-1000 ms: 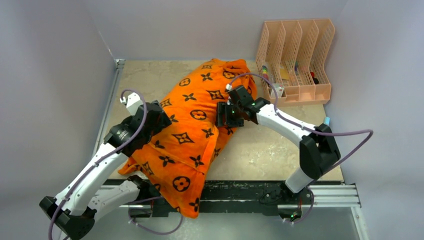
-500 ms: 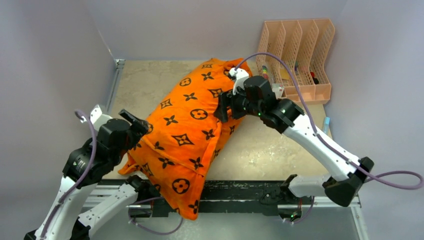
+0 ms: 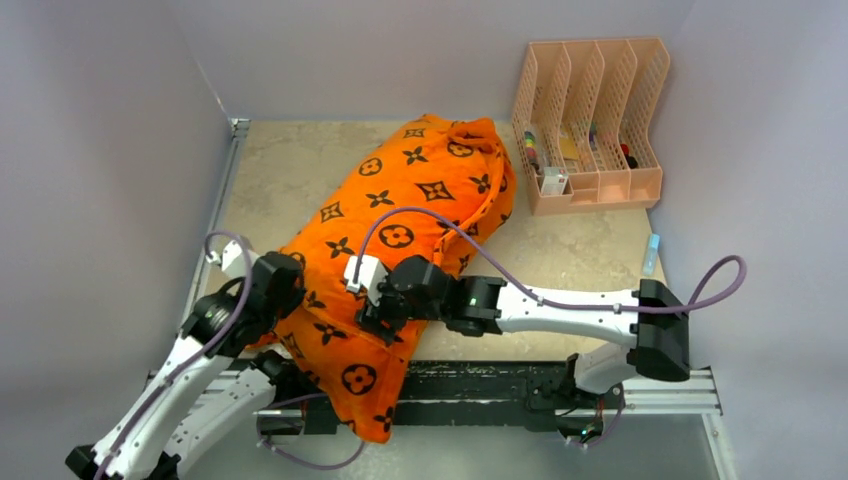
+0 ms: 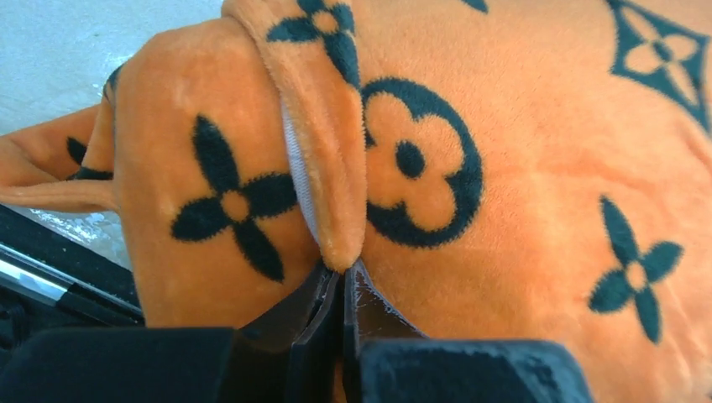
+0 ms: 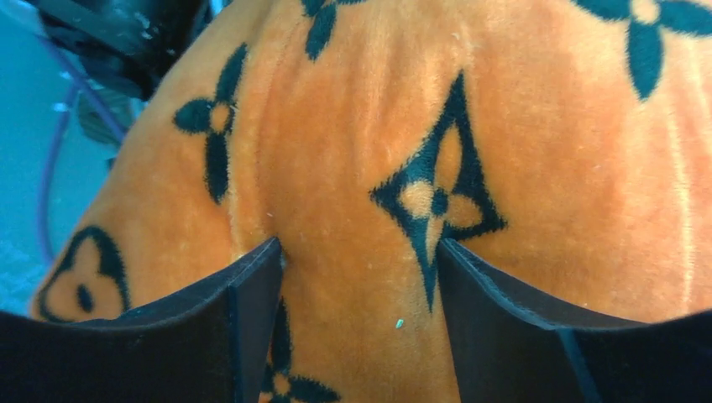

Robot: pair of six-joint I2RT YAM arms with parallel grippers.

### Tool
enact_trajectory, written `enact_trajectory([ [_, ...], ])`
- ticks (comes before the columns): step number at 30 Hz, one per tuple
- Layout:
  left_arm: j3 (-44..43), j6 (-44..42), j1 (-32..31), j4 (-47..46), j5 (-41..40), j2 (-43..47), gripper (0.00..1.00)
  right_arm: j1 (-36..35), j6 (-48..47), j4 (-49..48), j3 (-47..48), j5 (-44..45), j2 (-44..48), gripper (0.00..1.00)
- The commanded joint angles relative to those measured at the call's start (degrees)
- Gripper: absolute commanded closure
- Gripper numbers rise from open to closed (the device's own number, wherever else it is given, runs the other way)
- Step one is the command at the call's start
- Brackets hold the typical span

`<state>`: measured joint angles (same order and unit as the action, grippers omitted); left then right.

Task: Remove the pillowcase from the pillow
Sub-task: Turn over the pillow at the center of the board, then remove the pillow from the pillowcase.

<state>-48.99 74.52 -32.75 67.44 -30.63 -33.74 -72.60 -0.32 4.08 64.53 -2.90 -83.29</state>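
The orange pillowcase (image 3: 400, 200) with black motifs lies diagonally across the table, its near end hanging over the front rail. The pillow is hidden inside it. My left gripper (image 3: 285, 285) is at the case's near left edge. In the left wrist view it (image 4: 342, 273) is shut on a folded hem of the pillowcase (image 4: 340, 227), and a thin whitish strip (image 4: 295, 168) shows inside the fold. My right gripper (image 3: 372, 310) reaches across to the case's near middle. In the right wrist view it (image 5: 359, 252) stands open, fingertips (image 5: 256, 277) pressed on the plush (image 5: 353, 151).
A peach mesh file organizer (image 3: 590, 120) with small items stands at the back right. A small blue-capped tube (image 3: 652, 250) lies by the right wall. The black rail (image 3: 520, 385) runs along the table's near edge. Grey walls close in on three sides.
My left gripper has moved in to the case's near left edge and shut on the hem. My right arm has swung from the middle of the right edge down to the near middle of the case.
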Motion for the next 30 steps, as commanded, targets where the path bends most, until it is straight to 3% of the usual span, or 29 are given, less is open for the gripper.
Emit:
enact_trajectory([
  [1,2.0,-1.7,0.1,-8.9,0.3,-6.2,1.0,-1.6,-6.0,-8.6,-1.6,14.6,-2.4,0.38],
  [2,1.2,-2.0,0.1,-9.6,-0.8,-6.6,1.0,-1.6,-4.3,-7.4,-1.8,22.1,-3.0,0.44],
  [5,-1.1,-6.1,0.1,-16.4,-3.3,-5.1,1.0,-0.2,2.6,1.0,-0.3,33.2,-3.8,0.6],
  [8,-5.8,-13.2,0.2,-22.4,-4.4,-9.5,1.0,5.0,11.2,6.0,-0.8,32.8,-2.6,0.91],
  [9,-8.5,-14.9,0.1,-23.4,-4.2,-12.8,1.0,7.2,13.6,6.8,-1.3,30.3,-1.1,0.92],
  [12,-15.4,-20.0,0.2,-28.5,-2.9,-21.4,1.0,12.0,18.9,6.5,-4.3,29.3,3.9,0.87],
  [14,-18.2,-22.3,0.2,-33.9,-1.8,-24.4,1.0,13.5,17.2,4.0,-6.4,27.6,8.1,0.8],
  [18,-24.8,-25.5,0.4,-37.0,-0.4,-30.1,1.0,13.7,12.9,-0.7,-7.0,18.9,16.1,0.48],
  [21,-26.3,-25.3,0.5,-36.2,0.7,-31.8,1.0,13.7,11.3,-2.5,-5.3,12.2,18.4,0.32],
  [30,-18.9,-19.9,0.5,-39.9,5.5,-23.6,1.0,13.7,9.3,-0.4,4.9,12.9,6.9,0.21],
])
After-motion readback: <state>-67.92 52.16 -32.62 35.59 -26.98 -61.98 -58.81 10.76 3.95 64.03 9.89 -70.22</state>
